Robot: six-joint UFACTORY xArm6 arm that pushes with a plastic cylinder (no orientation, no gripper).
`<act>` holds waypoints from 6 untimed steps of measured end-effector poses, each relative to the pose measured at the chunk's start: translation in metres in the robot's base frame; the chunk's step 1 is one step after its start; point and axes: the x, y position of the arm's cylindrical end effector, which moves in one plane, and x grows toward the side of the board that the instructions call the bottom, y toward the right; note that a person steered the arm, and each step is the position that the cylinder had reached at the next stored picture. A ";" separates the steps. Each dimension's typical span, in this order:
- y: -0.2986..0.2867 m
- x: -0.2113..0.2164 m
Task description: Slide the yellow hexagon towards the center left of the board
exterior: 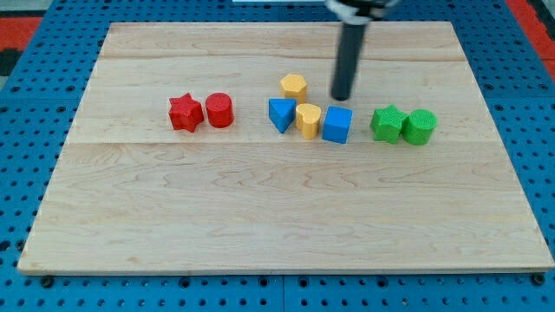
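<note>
The yellow hexagon (294, 87) sits a little above the board's middle. My tip (342, 97) rests on the board to the right of the hexagon, a short gap away, and just above the blue cube (337, 124). Below the hexagon stand a blue triangle-like block (280, 113) and a yellow heart (308, 120), touching each other in a row with the blue cube.
A red star (185, 113) and a red cylinder (219, 110) stand at the centre left. A green star (388, 123) and a green cylinder (420, 126) stand at the right. The wooden board (260, 217) lies on a blue pegboard.
</note>
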 end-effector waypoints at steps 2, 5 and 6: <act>-0.119 -0.040; -0.229 -0.020; -0.229 -0.002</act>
